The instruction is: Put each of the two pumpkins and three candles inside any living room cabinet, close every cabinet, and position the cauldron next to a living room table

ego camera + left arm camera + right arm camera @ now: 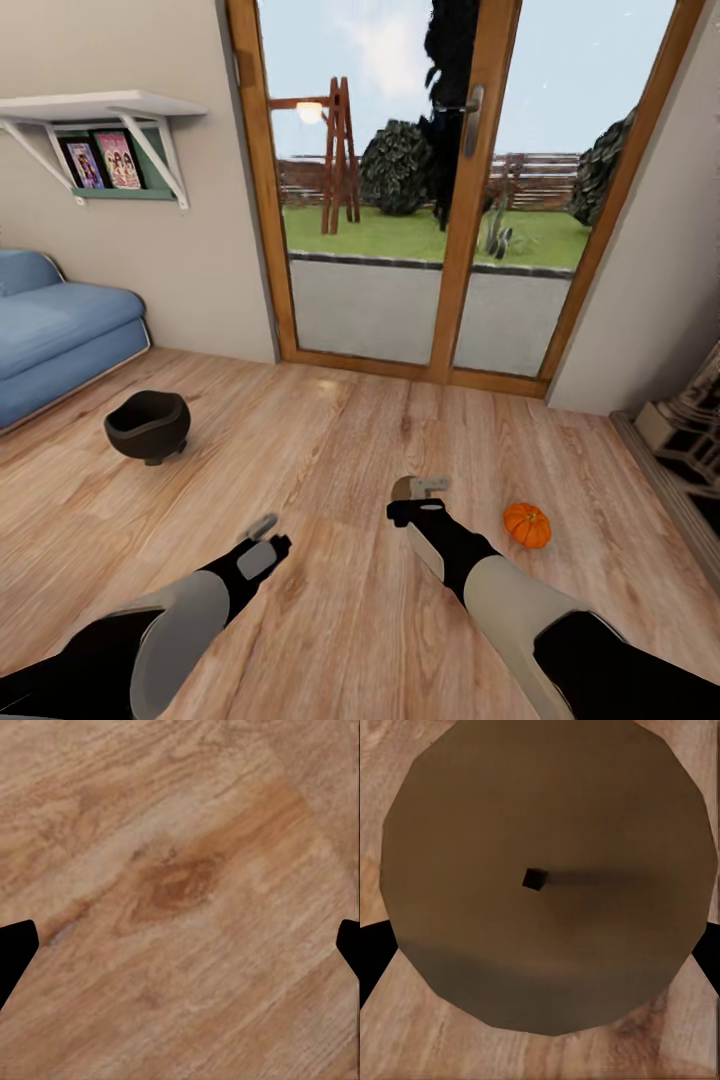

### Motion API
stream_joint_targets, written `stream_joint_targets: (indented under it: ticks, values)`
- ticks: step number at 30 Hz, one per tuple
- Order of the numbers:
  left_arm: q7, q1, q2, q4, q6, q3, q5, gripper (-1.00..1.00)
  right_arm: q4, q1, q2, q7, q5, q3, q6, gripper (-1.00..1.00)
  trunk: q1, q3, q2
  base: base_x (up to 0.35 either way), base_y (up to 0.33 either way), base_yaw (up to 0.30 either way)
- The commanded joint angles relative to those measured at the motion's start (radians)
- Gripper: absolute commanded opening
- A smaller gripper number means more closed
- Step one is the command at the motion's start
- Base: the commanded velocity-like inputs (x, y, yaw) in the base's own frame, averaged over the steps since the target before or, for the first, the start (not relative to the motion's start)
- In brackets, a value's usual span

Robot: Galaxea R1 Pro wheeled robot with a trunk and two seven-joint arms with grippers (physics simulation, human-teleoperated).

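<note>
My left pincer (pixel 262 527) hangs spread over bare light wood-plank floor (pixel 340 620). My right pincer (pixel 420 488) pinches a short grey-brown stubby candle (pixel 547 874), dark wick up. Just beyond, to its right, a small ribbed orange pumpkin (pixel 527 524) lies on open floor. Farther left, a squat black cauldron (pixel 147 425) stands near the blue sofa (pixel 50 335). Wood-framed glass doors (pixel 440 190) close the room ahead.

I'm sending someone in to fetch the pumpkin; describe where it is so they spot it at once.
Face the glass patio doors. On the wood-plank floor before them, toward the right wall, sits the pumpkin, just beyond the right gripper. It is small, ribbed and bright orange, unlike the larger black cauldron near the blue sofa.
</note>
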Motion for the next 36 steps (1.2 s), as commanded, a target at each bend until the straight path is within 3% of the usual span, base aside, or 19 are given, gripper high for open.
stream_joint_targets:
  ticks: [1, 7, 12, 18, 24, 29, 36]
  values:
    - [-0.002, 0.0, 0.0, -0.002, 0.003, 0.008, -0.014, 1.0, 0.001, 0.0, 0.0, -0.006, -0.003, 0.005, 0.004, -1.0, -0.001, 0.004, 0.0, 0.0, 0.0, -0.017]
    - [-0.062, 0.024, 0.003, -0.002, 0.004, 0.008, -0.092, 1.0, 0.029, 0.002, 0.0, -0.008, -0.004, 0.004, -0.016, -1.0, -0.003, 0.033, 0.001, 0.0, 0.0, -0.092]
    - [-0.129, 0.046, 0.0, -0.002, 0.004, 0.007, -0.14, 1.0, 0.11, 0.022, 0.0, -0.007, -0.004, 0.003, -0.046, -1.0, -0.022, 0.055, 0.036, 0.0, 0.0, -0.144]
    - [-0.164, 0.094, 0.006, -0.002, 0.003, 0.007, -0.22, 1.0, 0.181, 0.065, 0.0, -0.007, -0.005, 0.004, -0.19, -1.0, -0.045, 0.082, 0.078, 0.0, 0.0, -0.133]
    - [-0.211, 0.164, 0.021, -0.002, -0.001, 0.008, -0.307, 1.0, 0.2, 0.129, 0.0, -0.007, -0.003, 0.004, -0.252, -1.0, -0.068, 0.109, 0.12, 0.0, 0.0, -0.107]
    - [-0.249, 0.177, 0.059, -0.002, -0.002, 0.008, -0.323, 1.0, 0.203, 0.194, 0.0, -0.006, 0.0, 0.003, -0.317, -1.0, -0.088, 0.131, 0.155, 0.0, 0.0, -0.037]
    - [-0.259, 0.178, 0.065, -0.002, -0.003, 0.008, -0.321, 1.0, 0.216, 0.206, 0.0, -0.005, -0.001, 0.003, -0.324, -1.0, -0.114, 0.153, 0.204, 0.0, 0.0, -0.002]
